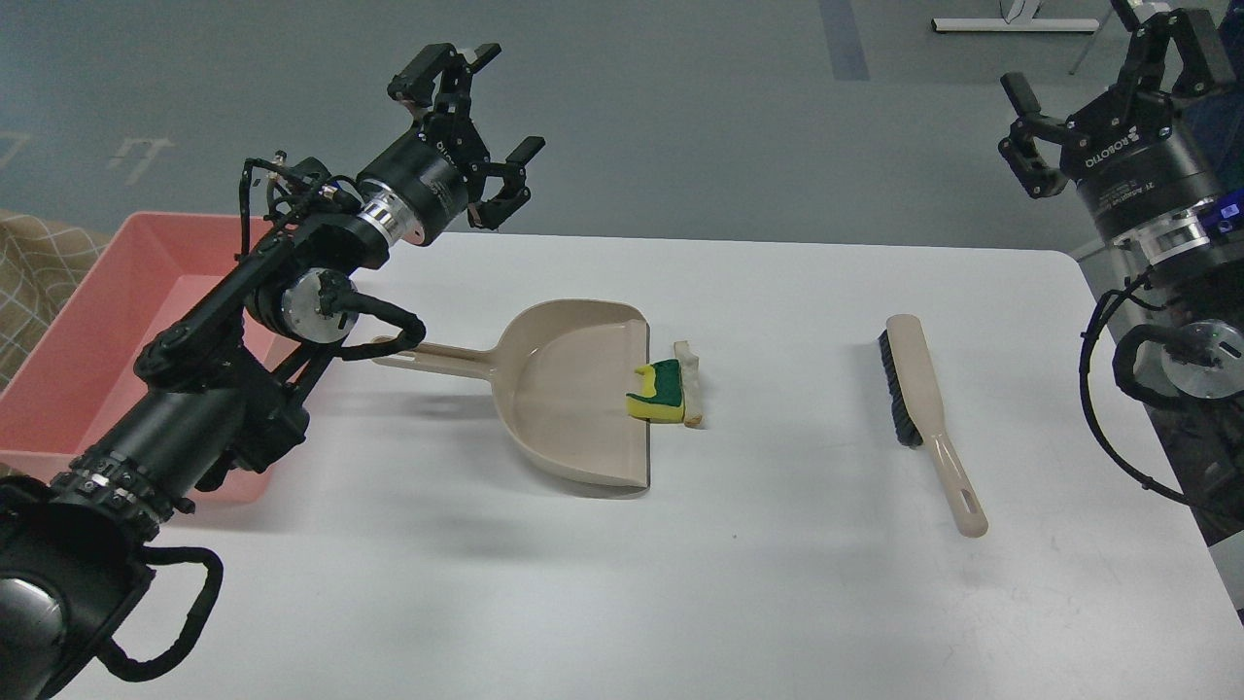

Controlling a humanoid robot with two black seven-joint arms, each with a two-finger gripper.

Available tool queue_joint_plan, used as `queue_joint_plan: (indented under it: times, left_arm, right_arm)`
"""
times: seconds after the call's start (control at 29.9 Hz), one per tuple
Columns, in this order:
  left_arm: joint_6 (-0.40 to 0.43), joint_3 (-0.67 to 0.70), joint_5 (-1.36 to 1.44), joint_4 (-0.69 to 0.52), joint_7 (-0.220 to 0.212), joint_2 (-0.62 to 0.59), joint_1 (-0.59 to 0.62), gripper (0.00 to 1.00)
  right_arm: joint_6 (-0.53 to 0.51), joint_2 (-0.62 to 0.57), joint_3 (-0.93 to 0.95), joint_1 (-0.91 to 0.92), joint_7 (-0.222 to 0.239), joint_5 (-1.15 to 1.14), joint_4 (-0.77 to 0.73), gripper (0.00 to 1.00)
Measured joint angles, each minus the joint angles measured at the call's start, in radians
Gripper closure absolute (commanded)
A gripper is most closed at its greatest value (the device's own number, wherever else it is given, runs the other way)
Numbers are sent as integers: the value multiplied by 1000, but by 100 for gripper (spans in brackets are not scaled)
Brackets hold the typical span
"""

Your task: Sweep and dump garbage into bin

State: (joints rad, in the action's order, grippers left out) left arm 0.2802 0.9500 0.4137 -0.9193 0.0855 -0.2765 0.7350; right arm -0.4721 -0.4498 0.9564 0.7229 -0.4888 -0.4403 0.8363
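The garbage lies at the open lip of the beige dustpan [573, 389]: a yellow sponge piece with a dark green layer [658, 393] half over the lip, and a whitish bread-like wedge [689, 381] just right of it on the table. The salmon-pink bin [87, 331] stands at the left table edge, partly behind my left arm. My left gripper [481, 112] is open and empty, raised above the table's far edge, up and left of the dustpan. My right gripper [1103, 68] is open and empty, high at the far right.
A beige hand brush with black bristles [923, 413] lies on the white table [777, 583] right of the garbage, handle toward me. The dustpan's handle [428, 358] points left toward the bin. A checked cloth [29, 262] shows at far left.
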Motion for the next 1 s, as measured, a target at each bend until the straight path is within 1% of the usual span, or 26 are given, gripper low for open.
queue_joint_plan:
  times: [0.23, 0.3, 0.43, 0.5, 0.6, 0.67, 0.8, 1.0]
  left_arm:
    - [-18, -14, 7, 0, -8, 5, 9, 2]
    - [-30, -14, 9, 1, -2, 6, 10, 2]
    - [-41, -17, 12, 2, 33, 11, 10, 2]
    - [-47, -17, 12, 2, 49, 15, 8, 2]
    - [-51, -17, 13, 3, 68, 24, 5, 2]
    - [-52, -17, 14, 2, 76, 26, 5, 2]
    - [-53, -17, 15, -3, 81, 29, 3, 2]
    - [-44, 1, 11, -17, 82, 33, -6, 2]
  right_arm:
    - [2, 6, 0, 1, 0, 0, -3, 0]
    - [1, 10, 0, -1, 0, 1, -3, 0]
    - [0, 12, -3, -2, 0, 1, 2, 0]
    - [3, 12, -3, -2, 22, 2, 3, 0]
    - [7, 13, -3, -2, 78, 3, 7, 0]
    - [7, 14, -1, -2, 98, 3, 8, 0]
    - [7, 15, 2, -2, 116, 6, 10, 0]
    - [6, 22, 7, -2, 197, 121, 11, 0]
